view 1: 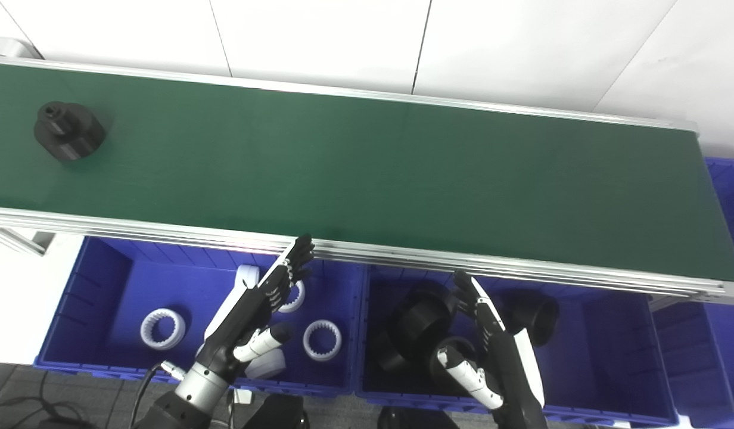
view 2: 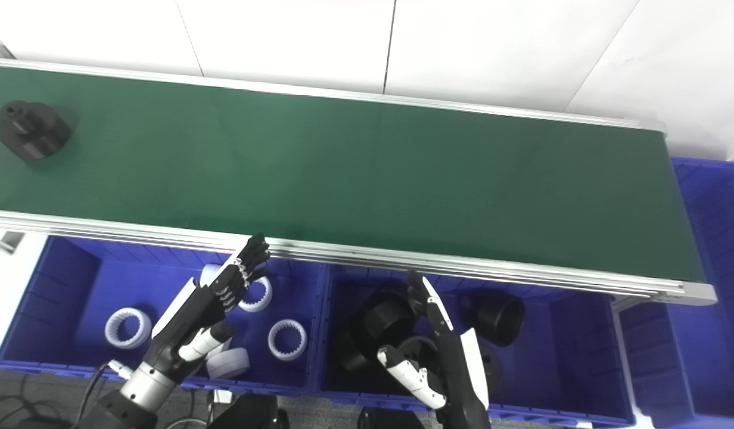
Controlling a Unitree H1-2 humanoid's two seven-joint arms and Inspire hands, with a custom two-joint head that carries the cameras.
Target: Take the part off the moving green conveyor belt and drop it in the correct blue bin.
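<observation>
A black round part (view 1: 68, 131) rides on the green conveyor belt (view 1: 373, 173) at its far left end. My left hand (view 1: 261, 301) hangs open over the left blue bin (view 1: 99, 286), fingers stretched toward the belt's near rail. My right hand (view 1: 492, 339) is open too, above the middle blue bin (view 1: 611, 357). Neither hand holds anything, and both are far from the black part.
The left bin holds several white toothed rings (view 1: 162, 328). The middle bin holds several black round parts (view 1: 531, 310). Another blue bin (view 1: 730, 190) sits past the belt's right end. A silver rail (view 1: 462, 262) runs along the belt's near edge, above the bins.
</observation>
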